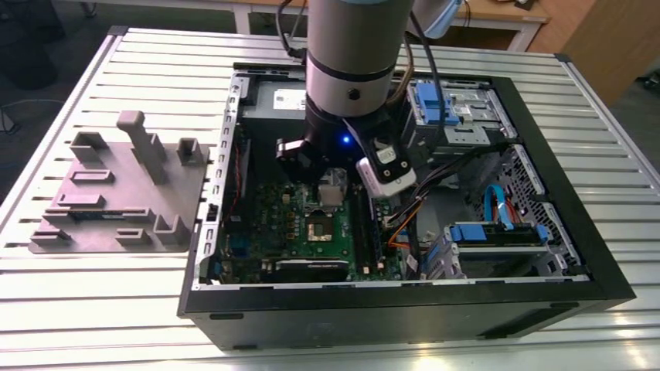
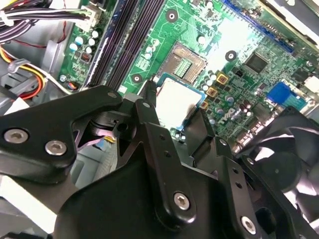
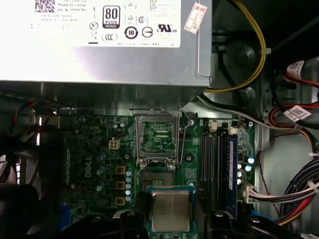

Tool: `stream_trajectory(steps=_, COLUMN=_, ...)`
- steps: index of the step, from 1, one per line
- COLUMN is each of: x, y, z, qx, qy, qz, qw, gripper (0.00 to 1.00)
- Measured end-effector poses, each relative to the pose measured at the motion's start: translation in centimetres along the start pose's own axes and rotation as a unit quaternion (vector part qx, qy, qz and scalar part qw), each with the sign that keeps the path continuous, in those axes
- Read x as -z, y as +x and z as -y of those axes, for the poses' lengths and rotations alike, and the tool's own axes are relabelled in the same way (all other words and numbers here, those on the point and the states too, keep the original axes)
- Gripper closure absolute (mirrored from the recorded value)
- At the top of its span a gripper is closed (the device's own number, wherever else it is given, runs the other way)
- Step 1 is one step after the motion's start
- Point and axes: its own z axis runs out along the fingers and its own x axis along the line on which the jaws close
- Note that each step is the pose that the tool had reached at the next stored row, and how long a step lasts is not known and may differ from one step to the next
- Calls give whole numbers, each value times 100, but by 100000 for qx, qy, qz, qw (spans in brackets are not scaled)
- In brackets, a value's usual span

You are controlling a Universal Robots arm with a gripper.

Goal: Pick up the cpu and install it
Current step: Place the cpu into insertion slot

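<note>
I have the gripper (image 3: 170,222) closed narrowly on the cpu (image 3: 170,210), one black finger on each opposite edge and the silver top facing up; both wrist views show it. The chip hangs over the green motherboard (image 3: 89,164), just beside the open socket (image 3: 156,177), not seated in it. The socket's metal frame (image 3: 157,137) stands raised. The grey power supply (image 3: 99,55) with its white label sits at the board's edge.

In the exterior view, the arm (image 1: 351,54) reaches down into the open black computer case (image 1: 413,297), which lies on its side on a slatted metal table (image 1: 103,309). A grey moulded parts holder (image 1: 113,201) rests on the slats to the exterior view's left of the case. Pale wooden furniture (image 1: 598,39) stands behind the table.
</note>
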Motion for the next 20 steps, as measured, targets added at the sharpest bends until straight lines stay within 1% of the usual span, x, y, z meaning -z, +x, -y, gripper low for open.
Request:
stream_trajectory(steps=3, x=-43, y=7, z=12, qx=9, qy=-2, qz=0, qw=100000, gripper=53)
stream_trajectory(steps=5, x=-60, y=12, z=31, qx=3, qy=2, qz=-1, qw=100000, gripper=53)
stream_trajectory(steps=7, x=-79, y=19, z=37, qx=-6, qy=6, qz=8, qw=100000, gripper=53)
stream_trajectory(steps=9, x=-107, y=27, z=39, qx=2, qy=197, qz=-1, qw=100000, gripper=53)
stream_trajectory(steps=11, x=-143, y=32, z=40, qx=3, qy=332, qz=-5, qw=99999, gripper=53)
stream_trajectory(steps=20, x=-306, y=40, z=50, qx=3, qy=340, qz=-6, qw=99999, gripper=53)
